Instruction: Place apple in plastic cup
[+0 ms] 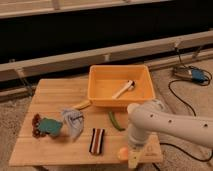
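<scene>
— Apple point(121, 152)? Sat at the near edge of the table point(50, 95), just beside the gripper point(132, 156). The gripper was open, not clenched.
— Looked light, firm, smooth, prone to rolling. Best pinched across the middle. Noted green pepper point(116, 121), then orange bin point(102, 95), farther back.

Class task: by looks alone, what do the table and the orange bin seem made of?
Table: likely wood, matte, with visible plank lines. Orange bin: probably plastic, smooth, evenly coloured walls. The end effector is at the table's front edge, by the apple.
</scene>
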Motion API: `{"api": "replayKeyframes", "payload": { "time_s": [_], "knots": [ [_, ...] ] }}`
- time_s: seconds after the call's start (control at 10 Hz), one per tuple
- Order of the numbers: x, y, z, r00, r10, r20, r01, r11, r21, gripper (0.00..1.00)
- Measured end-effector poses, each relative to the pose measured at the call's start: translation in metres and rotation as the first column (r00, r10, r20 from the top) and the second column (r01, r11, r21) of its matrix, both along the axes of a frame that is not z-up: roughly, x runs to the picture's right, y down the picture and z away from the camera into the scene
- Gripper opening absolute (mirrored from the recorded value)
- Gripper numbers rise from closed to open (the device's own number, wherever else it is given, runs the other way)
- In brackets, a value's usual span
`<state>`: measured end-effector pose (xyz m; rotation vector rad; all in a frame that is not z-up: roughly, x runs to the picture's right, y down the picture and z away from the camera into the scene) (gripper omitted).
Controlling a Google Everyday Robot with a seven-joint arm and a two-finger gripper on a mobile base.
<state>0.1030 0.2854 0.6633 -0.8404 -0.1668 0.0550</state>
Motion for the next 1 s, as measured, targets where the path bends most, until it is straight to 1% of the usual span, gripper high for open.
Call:
{"api": "replayKeyframes", "payload": {
  "time_s": [0.2, 0.4, 0.6, 0.9, 1.0],
  "knots": [
    [-0.001, 0.015, 0.007, 1.0, 0.011, 0.005, -0.011, 0.9999, -0.011, 0.8],
    [-0.003, 0.027, 0.012, 1.0, 0.019, -0.003, -0.019, 0.9995, -0.025, 0.8],
    [-0.008, 0.04, 0.024, 1.0, 0.027, -0.012, -0.027, 0.999, -0.035, 0.8],
    [-0.014, 0.045, 0.036, 0.999, 0.033, -0.028, -0.034, 0.9987, -0.037, 0.79],
    [-0.016, 0.045, 0.038, 0.999, 0.038, -0.037, -0.04, 0.9987, -0.033, 0.73]
  ]
}}
